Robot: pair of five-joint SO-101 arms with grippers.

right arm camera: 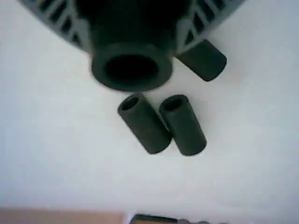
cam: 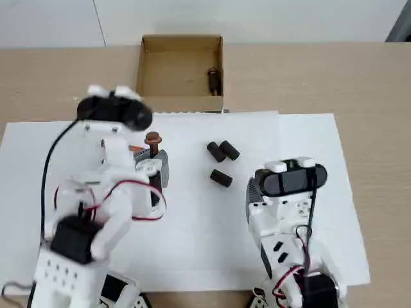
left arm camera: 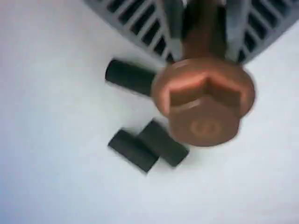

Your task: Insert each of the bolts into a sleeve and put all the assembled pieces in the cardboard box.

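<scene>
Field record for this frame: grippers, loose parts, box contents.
left gripper: shut on bolt, head pointing toward the box
right gripper: shut on sleeve
loose sleeves: three on white paper; two touching, one apart
cardboard box: one assembled piece by its right wall in the high view

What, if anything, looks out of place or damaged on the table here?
Nothing stands out. The left jaws hold a bolt, the right jaws a sleeve; three loose sleeves lie on the paper, and what looks like one assembled piece lies inside the cardboard box.
</scene>
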